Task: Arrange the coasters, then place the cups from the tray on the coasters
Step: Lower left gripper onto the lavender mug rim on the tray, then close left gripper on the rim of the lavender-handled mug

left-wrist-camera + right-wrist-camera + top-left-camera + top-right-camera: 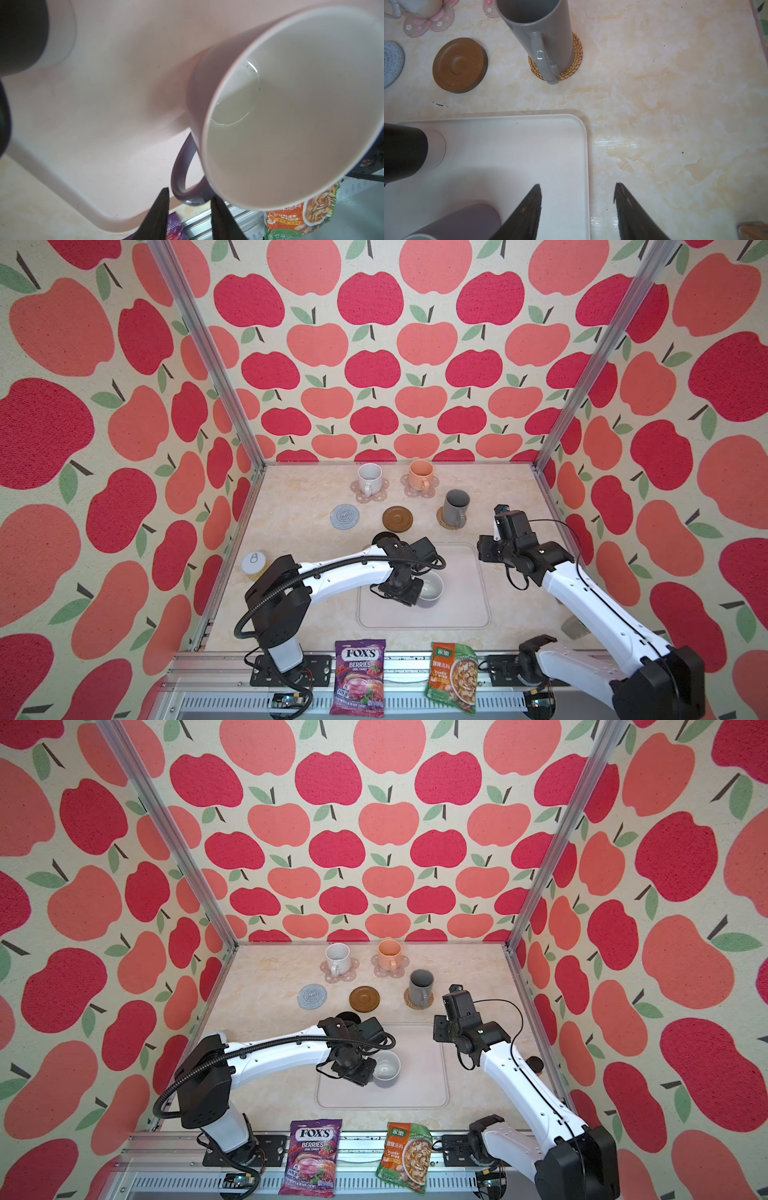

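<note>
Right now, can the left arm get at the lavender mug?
Probably yes: the left gripper sits at the mug by its handle, jaws either side of it, nothing in between. Whether they grip it, I cannot tell.

Narrow left gripper (188, 193), wide right gripper (577, 185)

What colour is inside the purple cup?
Inside, the cup is white, seen best in the left wrist view.
</note>
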Controlling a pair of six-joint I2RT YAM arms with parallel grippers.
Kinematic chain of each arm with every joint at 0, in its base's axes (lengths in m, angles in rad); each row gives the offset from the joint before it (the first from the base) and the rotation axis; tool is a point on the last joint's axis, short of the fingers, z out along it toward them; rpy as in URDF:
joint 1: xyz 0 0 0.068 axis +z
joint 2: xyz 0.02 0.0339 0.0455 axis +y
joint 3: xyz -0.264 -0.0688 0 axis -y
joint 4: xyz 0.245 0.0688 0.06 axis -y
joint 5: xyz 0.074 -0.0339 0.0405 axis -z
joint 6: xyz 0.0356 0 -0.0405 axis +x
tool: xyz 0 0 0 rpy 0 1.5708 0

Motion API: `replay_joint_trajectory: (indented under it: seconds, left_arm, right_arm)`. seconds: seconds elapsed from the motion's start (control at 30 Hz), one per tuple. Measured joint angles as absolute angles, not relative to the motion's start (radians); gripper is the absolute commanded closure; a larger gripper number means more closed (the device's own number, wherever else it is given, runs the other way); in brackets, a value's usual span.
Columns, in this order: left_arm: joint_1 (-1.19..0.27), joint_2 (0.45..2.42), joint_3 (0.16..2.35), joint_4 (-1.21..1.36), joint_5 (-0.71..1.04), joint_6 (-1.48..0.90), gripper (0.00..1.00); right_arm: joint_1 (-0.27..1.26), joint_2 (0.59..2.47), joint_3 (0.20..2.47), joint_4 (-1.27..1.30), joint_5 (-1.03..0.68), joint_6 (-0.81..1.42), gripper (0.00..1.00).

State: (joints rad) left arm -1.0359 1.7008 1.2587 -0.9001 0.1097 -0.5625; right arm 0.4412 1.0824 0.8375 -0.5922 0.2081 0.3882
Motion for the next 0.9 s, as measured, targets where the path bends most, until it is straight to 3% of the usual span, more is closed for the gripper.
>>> replay_joint_trajectory:
  seconds: [0.43,0.9]
  left_arm:
    - [-1.021,1.609,1.172,-0.908,0.063,-0.500,0.65]
    - [-1.000,1.531,1.056,-0.765,0.110,-0.179,0.63]
  right_arm:
    - [0.441,1.083,0.837,-0.593,0.208,0.395,0.40]
    - [0.441,1.072,0.837,-0.596,0.208,0.408,0.40]
